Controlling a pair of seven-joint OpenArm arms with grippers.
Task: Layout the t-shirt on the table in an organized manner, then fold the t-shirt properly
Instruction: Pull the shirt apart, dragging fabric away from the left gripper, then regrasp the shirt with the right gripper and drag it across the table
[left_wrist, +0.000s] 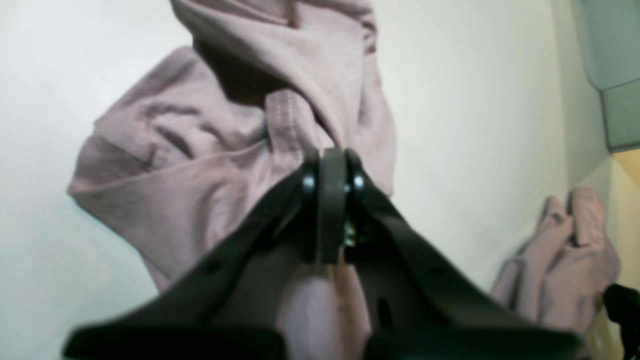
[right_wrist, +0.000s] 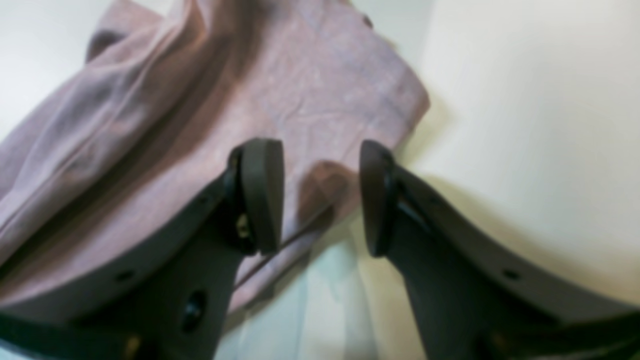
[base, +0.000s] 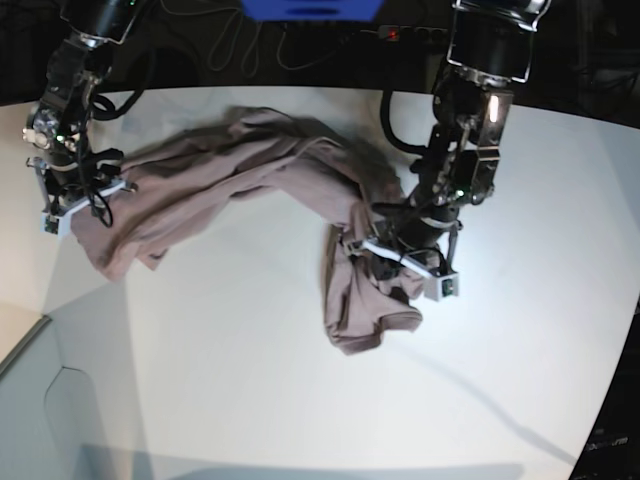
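At the base view's left, right pincer (base: 75, 205) spread, jaws parted over a corner of the t-shirt (base: 250, 170), nothing pinched between them. Across the middle, mauve-grey cloth strung out rumpled on the white desk (base: 250, 380), from that corner toward the other arm. At the right, left pincer (base: 400, 262) pressed together on a bunched fold of the shirt, a sleeve drooping beside it; lifted off the desk or resting on it, cannot tell.

The mauve-grey t-shirt (base: 270, 180) lies crumpled in a twisted arc across the white table (base: 250, 380).
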